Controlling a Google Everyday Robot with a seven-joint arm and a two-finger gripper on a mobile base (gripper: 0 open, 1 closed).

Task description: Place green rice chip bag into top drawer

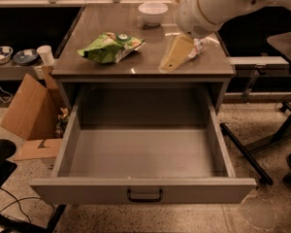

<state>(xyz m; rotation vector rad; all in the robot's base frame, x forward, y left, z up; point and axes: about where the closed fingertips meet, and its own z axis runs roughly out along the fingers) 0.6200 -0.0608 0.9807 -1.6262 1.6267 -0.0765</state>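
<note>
The green rice chip bag [111, 46] lies flat on the left half of the table top [87, 68]. The top drawer [143, 187] is pulled fully out below the table, and nothing shows inside it; its dark handle [144, 195] is at the front centre. My gripper [174, 56], cream-coloured under a white arm, hangs over the right half of the table top, to the right of the bag and apart from it. It covers most of the clear plastic bottle [202, 44].
A white bowl [153, 12] stands at the back of the table. A cardboard box [31, 108] leans by the table's left side, below a shelf with a cup [45, 55]. Black table legs [247, 154] cross the floor at right.
</note>
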